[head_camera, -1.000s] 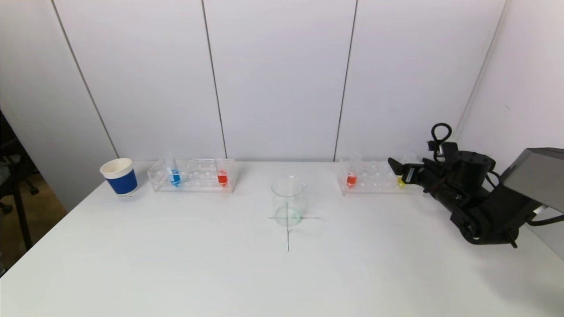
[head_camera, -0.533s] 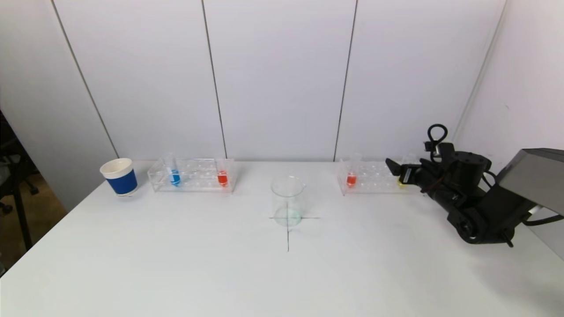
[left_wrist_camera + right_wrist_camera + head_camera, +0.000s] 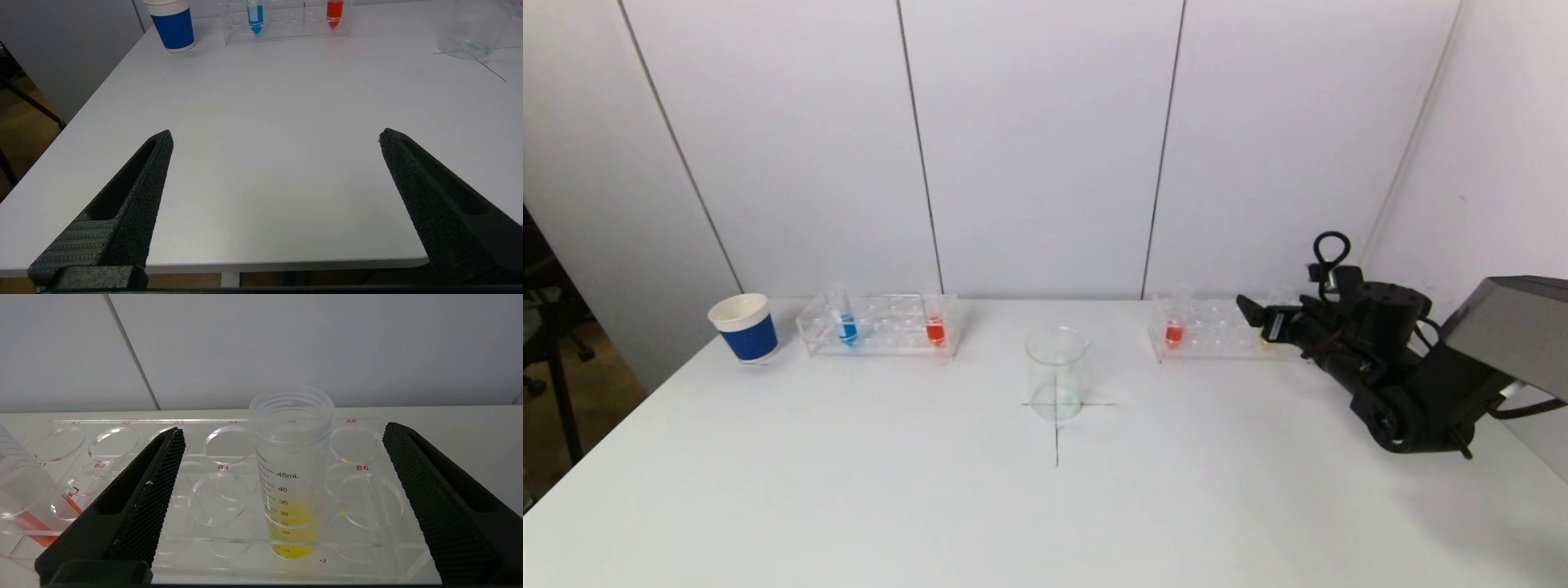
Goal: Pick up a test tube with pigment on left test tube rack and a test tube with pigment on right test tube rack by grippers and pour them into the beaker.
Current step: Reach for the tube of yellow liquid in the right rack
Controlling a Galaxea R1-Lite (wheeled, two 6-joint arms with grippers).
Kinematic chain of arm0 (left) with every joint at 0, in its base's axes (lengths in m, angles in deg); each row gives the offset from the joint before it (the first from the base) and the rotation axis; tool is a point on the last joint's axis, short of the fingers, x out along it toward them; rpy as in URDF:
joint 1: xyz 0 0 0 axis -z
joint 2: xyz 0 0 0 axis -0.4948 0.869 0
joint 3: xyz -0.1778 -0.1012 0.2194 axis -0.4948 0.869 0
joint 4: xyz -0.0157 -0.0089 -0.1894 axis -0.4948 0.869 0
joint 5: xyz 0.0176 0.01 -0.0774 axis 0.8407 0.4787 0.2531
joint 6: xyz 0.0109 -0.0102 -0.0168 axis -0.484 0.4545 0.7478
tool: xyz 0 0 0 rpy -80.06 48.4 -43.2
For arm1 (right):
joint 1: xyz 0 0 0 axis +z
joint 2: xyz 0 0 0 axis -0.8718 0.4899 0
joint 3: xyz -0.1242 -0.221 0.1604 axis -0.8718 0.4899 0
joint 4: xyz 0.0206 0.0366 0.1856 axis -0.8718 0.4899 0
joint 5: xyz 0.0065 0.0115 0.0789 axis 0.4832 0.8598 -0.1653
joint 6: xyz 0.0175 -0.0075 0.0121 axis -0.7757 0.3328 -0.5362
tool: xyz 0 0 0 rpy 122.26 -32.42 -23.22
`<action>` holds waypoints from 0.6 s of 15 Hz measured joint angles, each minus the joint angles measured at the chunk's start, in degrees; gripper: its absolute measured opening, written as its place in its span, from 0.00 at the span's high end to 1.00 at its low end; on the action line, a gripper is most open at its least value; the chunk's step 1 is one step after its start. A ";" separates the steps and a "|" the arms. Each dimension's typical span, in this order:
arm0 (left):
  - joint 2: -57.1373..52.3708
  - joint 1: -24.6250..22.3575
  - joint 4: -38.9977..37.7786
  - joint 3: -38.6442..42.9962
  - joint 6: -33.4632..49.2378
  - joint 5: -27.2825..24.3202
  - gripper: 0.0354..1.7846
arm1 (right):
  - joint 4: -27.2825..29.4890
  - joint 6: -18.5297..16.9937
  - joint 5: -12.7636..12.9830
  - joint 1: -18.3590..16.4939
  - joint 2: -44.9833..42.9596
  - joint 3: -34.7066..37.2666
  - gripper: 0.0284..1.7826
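The left rack (image 3: 882, 335) holds a blue-pigment tube (image 3: 847, 327) and a red-pigment tube (image 3: 935, 329). The glass beaker (image 3: 1057, 374) stands at the table's middle. The right rack (image 3: 1217, 339) holds a red-pigment tube (image 3: 1174, 331) and a yellow-pigment tube (image 3: 1266, 336). My right gripper (image 3: 1260, 321) is open at the rack's right end. In the right wrist view the gripper (image 3: 284, 430) has its fingers wide on either side of the yellow tube (image 3: 291, 477), not touching it. My left gripper (image 3: 276, 136) is open and empty above the table's near left edge, out of the head view.
A blue paper cup (image 3: 743, 327) stands left of the left rack and also shows in the left wrist view (image 3: 171, 22). A black cross is drawn on the table under the beaker. The wall is close behind both racks.
My right gripper has edged a little left and forward towards the yellow tube. Nothing else has moved.
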 joint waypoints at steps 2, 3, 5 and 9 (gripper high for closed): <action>0.00 0.00 0.00 0.00 0.00 0.01 0.01 | 0.02 0.00 -0.02 0.00 0.02 0.00 0.01; 0.00 0.00 0.00 0.00 0.02 0.01 0.01 | 0.00 0.02 -0.02 0.00 0.04 0.00 0.01; 0.00 0.00 0.00 0.00 0.00 0.00 0.01 | 0.00 0.05 -0.02 0.02 0.06 0.00 0.01; 0.00 0.00 0.00 0.00 0.02 0.00 0.01 | 0.00 0.06 -0.02 0.02 0.26 -0.26 0.01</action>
